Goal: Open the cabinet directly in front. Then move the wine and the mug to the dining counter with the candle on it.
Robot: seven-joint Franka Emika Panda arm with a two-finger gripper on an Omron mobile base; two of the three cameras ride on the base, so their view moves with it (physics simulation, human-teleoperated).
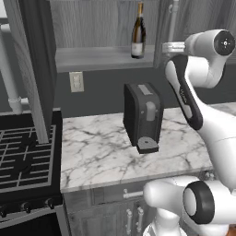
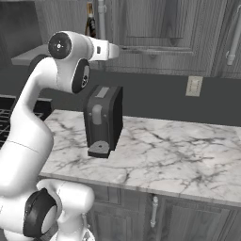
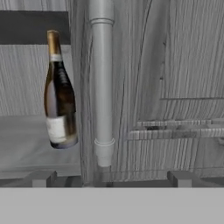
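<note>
The claw (image 3: 109,177) is spread wide, its two grey tips low in the hand view, one to each side of the bar handle (image 3: 103,83), and it holds nothing; whether a tip touches the door cannot be told. In the left base view the arm reaches up to the right door of the cabinet (image 1: 193,20), the hand hidden at the door's edge near the handle's lower end. The left door (image 1: 34,60) stands swung open, showing the grey shelf (image 1: 101,57) inside. The wine (image 1: 138,31) stands upright on that shelf near its right end, just left of the shut right door: a slim dark bottle with a long neck, gold foil top and pale label. In the hand view it stands just left of the handle, apart from it. Below, a black coffee machine (image 1: 143,117) sits on the marble worktop (image 1: 101,152), with a stove (image 1: 25,156) to its left.
</note>
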